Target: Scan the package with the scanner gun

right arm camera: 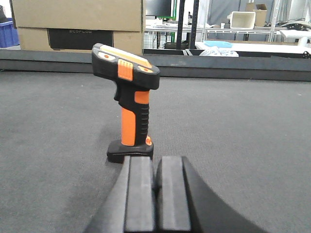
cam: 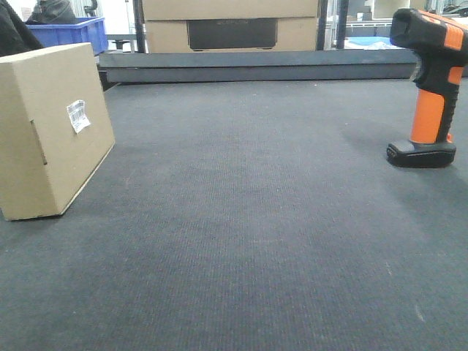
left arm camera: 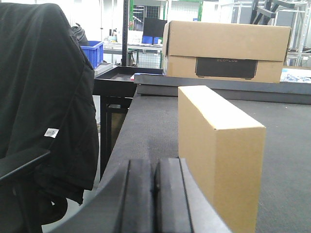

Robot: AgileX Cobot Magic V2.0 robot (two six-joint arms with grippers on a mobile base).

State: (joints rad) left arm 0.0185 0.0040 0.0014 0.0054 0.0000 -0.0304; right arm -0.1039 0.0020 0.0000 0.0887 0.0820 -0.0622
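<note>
Left gripper [left arm camera: 155, 194] at bottom centre, pads pressed together, empty. The package [left arm camera: 221, 155] stands on edge just to its right. Right gripper [right arm camera: 156, 199] likewise closed and empty, with the scanner gun [right arm camera: 130, 102] upright just beyond it, centre-left of frame.

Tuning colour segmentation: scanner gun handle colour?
Orange, on the pistol-shaped black-and-orange scanner gun; best in right wrist view.

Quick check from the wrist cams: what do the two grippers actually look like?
The left gripper and right gripper look alike: matte black, two flat, blocky rectangular jaws on a rounded dark base. No cables, markings or labels show in either wrist view.
</note>
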